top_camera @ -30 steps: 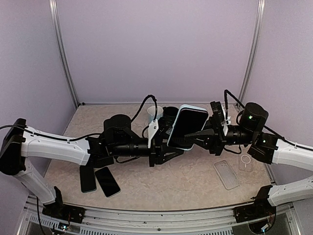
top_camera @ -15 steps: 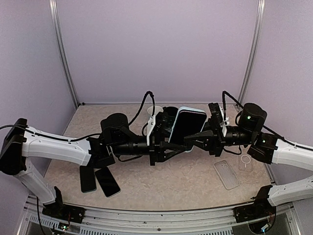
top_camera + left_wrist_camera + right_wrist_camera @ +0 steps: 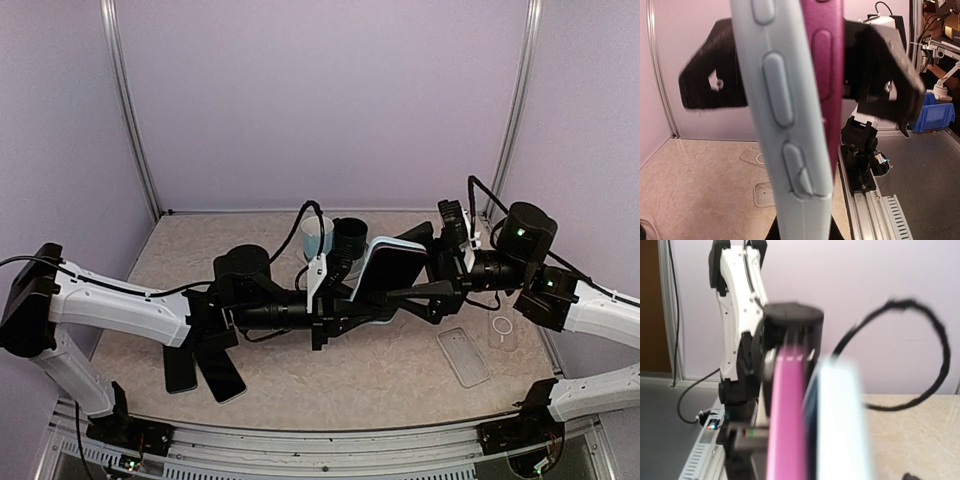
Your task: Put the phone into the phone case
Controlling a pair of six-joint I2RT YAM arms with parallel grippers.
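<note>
The phone, dark-screened with a magenta edge, sits against the light blue phone case and hangs above the middle of the table. My left gripper is shut on the lower end of the pair. The right gripper is open, one black finger on each side of the phone, apart from it. In the right wrist view the pink phone and the pale case stand edge-on and blurred, with a dark gap between them.
Two dark phones lie at the near left of the table. Two clear cases lie at the right. A white cup and a black cup stand behind the grippers.
The right gripper, shut on the phone before, has opened. The left gripper has closed on the phone and case. The phone has tipped lower and flatter.
</note>
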